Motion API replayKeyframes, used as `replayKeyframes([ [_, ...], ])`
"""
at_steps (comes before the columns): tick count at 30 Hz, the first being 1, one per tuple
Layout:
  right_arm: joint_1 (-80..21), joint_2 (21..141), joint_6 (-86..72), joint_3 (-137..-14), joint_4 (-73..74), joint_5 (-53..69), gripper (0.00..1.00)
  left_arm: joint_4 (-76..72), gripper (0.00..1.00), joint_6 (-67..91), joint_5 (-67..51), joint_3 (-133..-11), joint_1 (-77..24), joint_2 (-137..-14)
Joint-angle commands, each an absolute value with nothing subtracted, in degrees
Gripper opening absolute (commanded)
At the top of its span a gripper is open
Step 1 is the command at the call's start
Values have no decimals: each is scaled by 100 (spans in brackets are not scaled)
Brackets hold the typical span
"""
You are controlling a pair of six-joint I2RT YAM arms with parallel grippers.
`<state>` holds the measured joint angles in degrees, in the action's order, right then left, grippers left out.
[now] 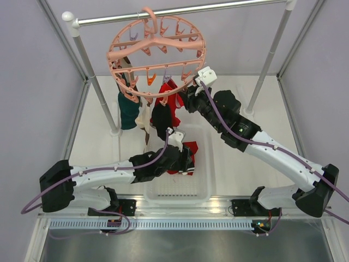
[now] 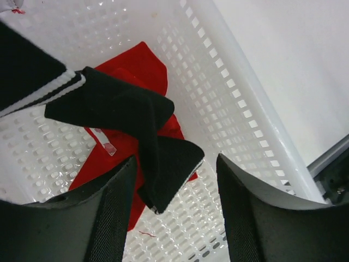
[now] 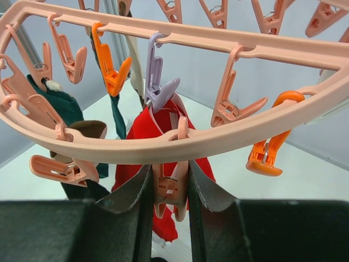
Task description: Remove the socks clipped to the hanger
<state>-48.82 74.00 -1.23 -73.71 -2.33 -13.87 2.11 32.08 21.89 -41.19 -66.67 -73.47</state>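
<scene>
The right tool (image 3: 170, 183) is closed on a pink clip (image 3: 166, 191) of the hanger (image 3: 163, 144), with a red sock (image 3: 144, 128) hanging just below, while the left tool (image 2: 175, 164) stands open over the basket (image 2: 234, 109).

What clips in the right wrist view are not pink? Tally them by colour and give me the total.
Orange clips: 2
Lilac clip: 1
Total: 3
</scene>
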Motion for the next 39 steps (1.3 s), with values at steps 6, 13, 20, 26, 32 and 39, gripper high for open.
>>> replayKeyframes([
  [6, -4773, 7444, -70, -7664, -281, -1398, 4, 483, 66, 3041, 2144, -3982, -6688, -5874],
  [13, -4702, 7436, -114, -7682, -255, -1283, 4, 1537, 68, 3602, 3119, -3999, -6671, -4985],
  [20, -4658, 7444, -202, -7717, -246, -1152, 4, 1530, 70, 3728, 2991, -3868, -5987, -4992],
  [26, -4641, 7453, -255, -7708, -229, -1055, 4, 889, 71, 3279, 2208, -3814, -5107, -5071],
  [32, -4623, 7444, -290, -7717, -220, -958, 4, 27, 73, 2743, 1233, -3700, -4535, -5378],
  [39, -4597, 7444, -316, -7743, -202, -835, 4, -1028, 73, 2338, 932, -3551, -4430, -5660],
])
